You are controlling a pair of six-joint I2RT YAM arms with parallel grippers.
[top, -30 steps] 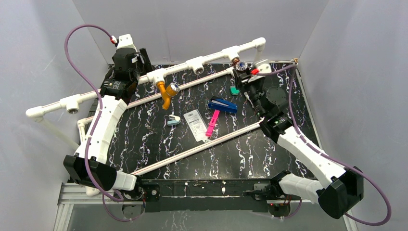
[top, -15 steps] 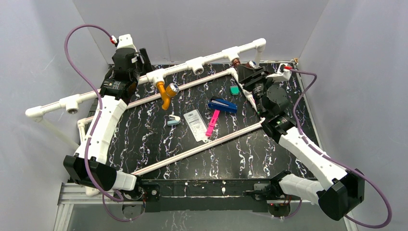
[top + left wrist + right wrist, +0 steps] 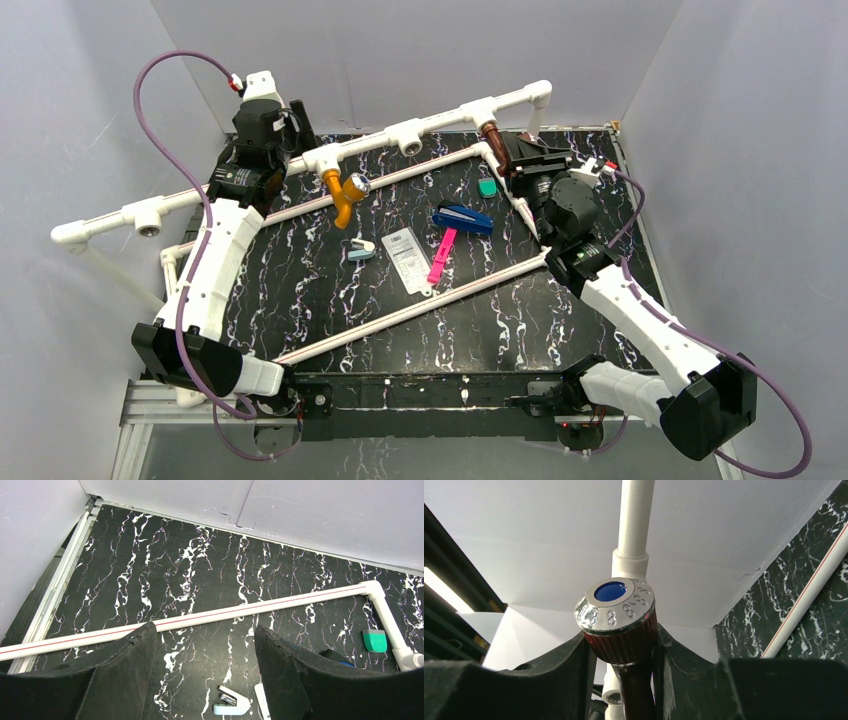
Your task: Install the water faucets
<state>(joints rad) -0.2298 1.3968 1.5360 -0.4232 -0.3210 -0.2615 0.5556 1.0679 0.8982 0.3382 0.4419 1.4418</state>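
The orange water faucet point(image 3: 345, 192) with a silvery knob hangs from a white tee point(image 3: 325, 157) on the raised pipe. The dark brown water faucet point(image 3: 491, 133) stands under the tee point(image 3: 480, 108) further right. My right gripper point(image 3: 512, 150) is shut on it. In the right wrist view its ribbed brown body and silvery, blue-centred knob point(image 3: 616, 607) sit tight between my right gripper's point(image 3: 621, 647) pads, a white pipe point(image 3: 636, 515) behind. My left gripper point(image 3: 205, 630) stands open and empty above the table, at the back left point(image 3: 290, 125).
A blue stapler point(image 3: 462, 218), pink strip point(image 3: 441, 255), white card point(image 3: 405, 255), small white stapler point(image 3: 361, 250) and green piece point(image 3: 487, 187) lie mid-table. White pipes point(image 3: 250, 611) run across the black marbled table; grey walls enclose it.
My right wrist has rolled on the brown faucet at the tee, its silvery knob turning out of the top view and the cable swinging right. The left arm has not moved.
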